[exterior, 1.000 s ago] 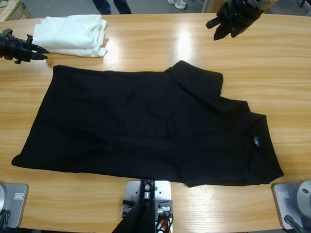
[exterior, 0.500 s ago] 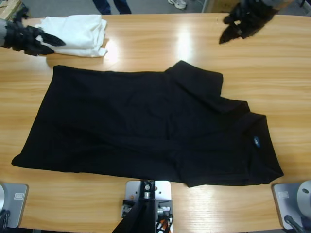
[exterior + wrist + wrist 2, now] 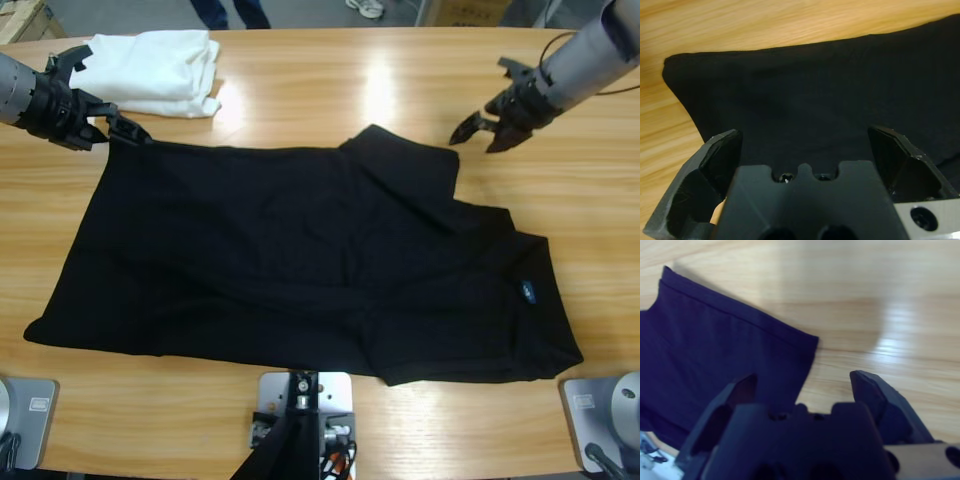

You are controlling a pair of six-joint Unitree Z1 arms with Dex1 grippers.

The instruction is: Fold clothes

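The clothes are a black polo shirt (image 3: 300, 260) spread flat across the table, its collar and blue neck tag (image 3: 527, 291) to the right. My left gripper (image 3: 125, 129) is open at the shirt's far left corner. In the left wrist view the left gripper (image 3: 805, 135) has its jaws spread low over that corner of the shirt (image 3: 815, 85). My right gripper (image 3: 477, 140) is open over bare wood, just right of the far sleeve (image 3: 405, 160). In the right wrist view the right gripper (image 3: 804, 377) faces the sleeve (image 3: 715, 340), whose edge lies between and ahead of the jaws.
A folded white garment pile (image 3: 155, 68) lies at the far left, just behind the left gripper. A person's legs (image 3: 230, 10) and a shoe (image 3: 365, 8) show beyond the table's far edge. Bare wood (image 3: 560, 180) lies on the right.
The left gripper moved from beside the white pile down to the shirt's far left corner. The right gripper came down from the far edge to beside the sleeve.
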